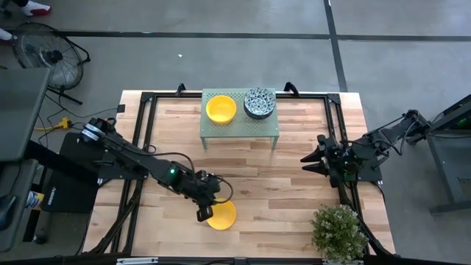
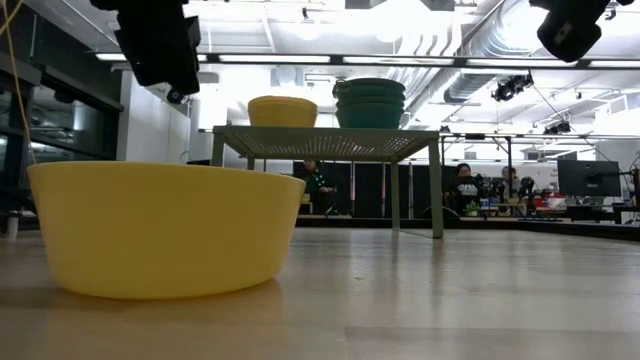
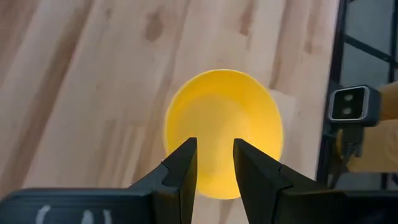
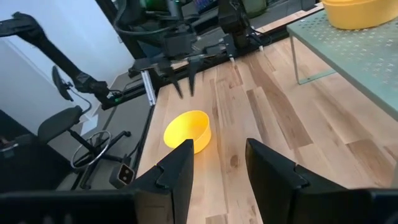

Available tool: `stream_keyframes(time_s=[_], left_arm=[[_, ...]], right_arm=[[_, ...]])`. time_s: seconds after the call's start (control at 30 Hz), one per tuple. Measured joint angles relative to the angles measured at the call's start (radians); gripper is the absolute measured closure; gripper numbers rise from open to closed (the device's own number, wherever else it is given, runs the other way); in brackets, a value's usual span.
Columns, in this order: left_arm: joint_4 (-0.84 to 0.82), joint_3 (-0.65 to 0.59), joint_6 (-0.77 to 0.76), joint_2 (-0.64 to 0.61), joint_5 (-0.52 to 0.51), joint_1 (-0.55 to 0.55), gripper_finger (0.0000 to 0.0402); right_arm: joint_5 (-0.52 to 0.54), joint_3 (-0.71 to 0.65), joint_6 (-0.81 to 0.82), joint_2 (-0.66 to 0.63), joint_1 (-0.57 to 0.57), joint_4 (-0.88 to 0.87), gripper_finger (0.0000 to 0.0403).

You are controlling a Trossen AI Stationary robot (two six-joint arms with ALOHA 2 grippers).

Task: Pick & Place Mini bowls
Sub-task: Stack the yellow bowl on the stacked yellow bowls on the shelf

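One plain yellow mini bowl (image 1: 224, 215) sits upright on its base on the wooden table near the near edge, large in the low view (image 2: 160, 230). My left gripper (image 3: 214, 167) hangs open just above it, fingers pointing down over its rim, apart from it (image 4: 186, 78). On the pale green rack (image 1: 241, 126) at the far side rest yellow bowls (image 1: 221, 109) and a stack of teal patterned bowls (image 1: 259, 103). My right gripper (image 4: 217, 163) is open and waits at the table's right side (image 1: 309, 154).
The rack stands on thin legs (image 2: 437, 190) at the far middle of the table. A potted plant (image 1: 338, 232) occupies the near right corner. A black frame (image 1: 147, 132) runs round the table. A small camera (image 3: 349, 103) sits at the near edge. People sit in the room behind (image 2: 465, 185).
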Motion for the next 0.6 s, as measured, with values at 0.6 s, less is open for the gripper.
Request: stream_keyframes(time_s=[0.6], left_arm=[[-0.235, 0.114, -0.190, 0.055, -0.030, 0.001, 0.0300]], right_arm=[[0.015, 0.000, 0.000, 0.000, 0.000, -0.026, 0.0270]])
